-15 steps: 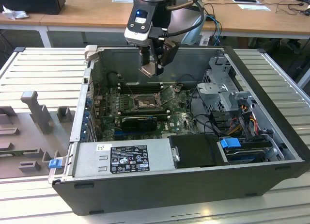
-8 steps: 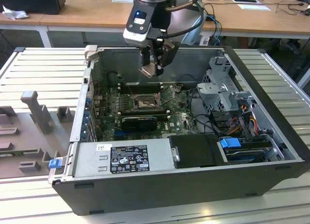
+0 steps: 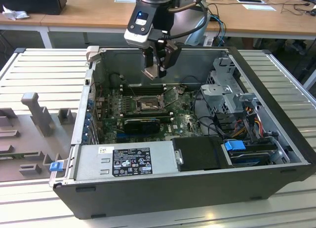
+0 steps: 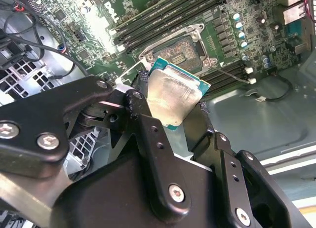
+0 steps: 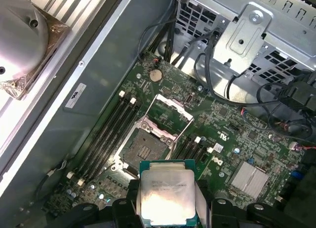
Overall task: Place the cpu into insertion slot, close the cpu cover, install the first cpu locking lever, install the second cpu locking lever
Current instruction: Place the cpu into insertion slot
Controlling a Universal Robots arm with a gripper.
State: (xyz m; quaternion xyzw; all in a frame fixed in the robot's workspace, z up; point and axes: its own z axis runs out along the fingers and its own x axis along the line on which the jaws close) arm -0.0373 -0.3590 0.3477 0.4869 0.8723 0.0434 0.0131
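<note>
The fingers (image 4: 148, 134) grip the cpu (image 4: 175, 95) above the insertion slot (image 4: 180, 53).

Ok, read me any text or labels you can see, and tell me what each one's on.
Nothing reads clearly enough to quote.
Power supply label: too small.
cpu top, in the pincer: print washed out by glare.
Motherboard lettering: too small.
Case-wall sticker: blurred.

A ribbed metal table (image 3: 47, 65) carries the open computer case (image 3: 173, 198).
</note>
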